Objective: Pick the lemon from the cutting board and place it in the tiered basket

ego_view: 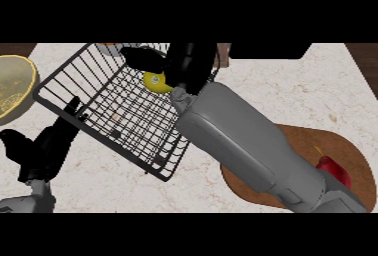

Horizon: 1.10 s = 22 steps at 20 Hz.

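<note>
The yellow lemon (156,82) hangs over the black wire tiered basket (96,107), near its far right side. My right hand (159,61) reaches in from the lower right over the basket, with its black fingers curled round the lemon and partly hiding it. The round brown cutting board (336,145) lies at the right, mostly covered by my right forearm. My left hand (44,145) rests at the lower left beside the basket's near-left edge, fingers up and relaxed, holding nothing.
A red pepper-like item (334,170) lies on the cutting board next to my right forearm. A golden round plate (13,87) sits at the far left edge. A dark object (269,50) stands at the counter's back.
</note>
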Tool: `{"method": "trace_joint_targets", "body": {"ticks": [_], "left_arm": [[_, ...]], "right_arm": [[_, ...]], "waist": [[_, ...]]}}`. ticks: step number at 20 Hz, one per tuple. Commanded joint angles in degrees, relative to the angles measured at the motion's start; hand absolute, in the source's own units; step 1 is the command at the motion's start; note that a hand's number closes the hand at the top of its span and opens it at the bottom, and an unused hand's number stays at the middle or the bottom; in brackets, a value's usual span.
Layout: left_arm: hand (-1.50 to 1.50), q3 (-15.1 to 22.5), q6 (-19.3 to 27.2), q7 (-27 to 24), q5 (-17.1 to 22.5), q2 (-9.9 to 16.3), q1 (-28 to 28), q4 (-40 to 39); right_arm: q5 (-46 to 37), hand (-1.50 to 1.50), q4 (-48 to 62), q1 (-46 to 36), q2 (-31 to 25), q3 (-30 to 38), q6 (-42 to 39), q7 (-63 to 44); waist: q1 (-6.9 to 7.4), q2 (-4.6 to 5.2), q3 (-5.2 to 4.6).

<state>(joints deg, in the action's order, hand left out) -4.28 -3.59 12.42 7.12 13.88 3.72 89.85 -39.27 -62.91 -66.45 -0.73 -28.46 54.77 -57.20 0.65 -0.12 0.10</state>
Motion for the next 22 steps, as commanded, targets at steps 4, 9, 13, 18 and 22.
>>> {"method": "trace_joint_targets", "body": {"ticks": [4,9,13,18,22], "left_arm": [[0.00,-0.34,0.04,-0.78,0.36,-1.17,-0.87,-0.97],[0.00,-1.20,-0.41,-0.64,0.49,-0.41,-3.53,1.12],[0.00,-2.32,-0.63,-0.19,0.71,0.47,-1.75,0.48],[0.00,-1.22,0.37,-2.05,-0.73,-1.44,-2.83,0.71],[0.00,-1.45,-0.61,2.21,0.83,-0.80,-1.04,2.28]], "right_arm": [[-6.95,-1.50,-11.26,8.20,-4.05,6.86,6.38,-2.35],[-10.61,-1.50,-28.03,17.96,-10.11,11.15,-2.11,-8.04],[-11.87,-1.50,-43.42,29.93,-14.55,11.64,-5.82,-8.20],[-4.16,-1.50,-60.04,37.43,-24.14,17.93,-13.21,-10.14],[7.00,-1.50,-65.28,44.83,-32.34,25.64,-14.73,-6.41]], "waist": [[-2.15,-0.35,-0.07],[-3.10,-0.88,-0.06],[-2.93,-0.58,-0.07],[-2.76,-0.50,-0.10],[-1.77,-0.13,-0.05]]}}
